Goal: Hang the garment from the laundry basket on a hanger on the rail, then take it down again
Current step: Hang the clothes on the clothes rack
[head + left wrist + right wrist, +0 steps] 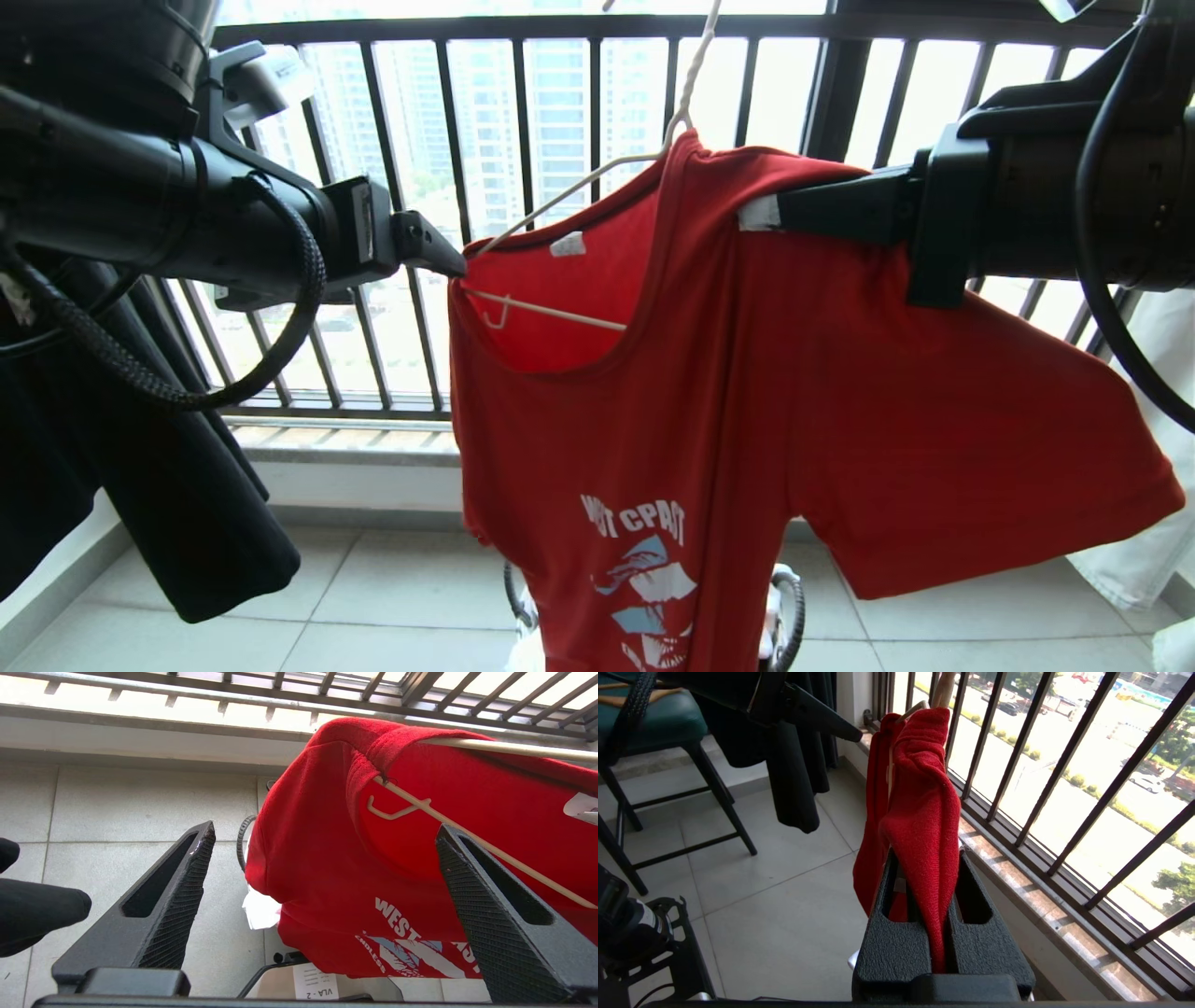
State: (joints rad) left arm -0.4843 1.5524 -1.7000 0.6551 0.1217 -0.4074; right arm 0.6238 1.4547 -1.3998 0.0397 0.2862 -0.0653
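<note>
Close in front of the head camera, the two arms reach in from either side toward the red T-shirt (747, 392), which hangs on the off-white wire hanger (597, 173) before the black railing (523, 121). The right gripper (761, 213) comes in level from the right and is clamped on the shirt's shoulder fabric near the collar; the right wrist view shows the red cloth bunched and pinched between its closed fingers (882, 891). The left gripper (327, 868) stands with its jaws spread wide, holding nothing, its tip at the shirt's other shoulder, where the cloth is folded over the end of the hanger; whether it touches the cloth cannot be told. In the left wrist view that hanger end shows, with its small notch hook (390, 809) and lower wire bare inside the neck opening. The shirt droops unevenly, one sleeve spread out to the right, the white chest print (644, 579) low in view. Below it, dark loop handles of the laundry basket (792, 607) peek out over the pale tiled floor (392, 597). A black garment (168, 485) hangs at the left.
</note>
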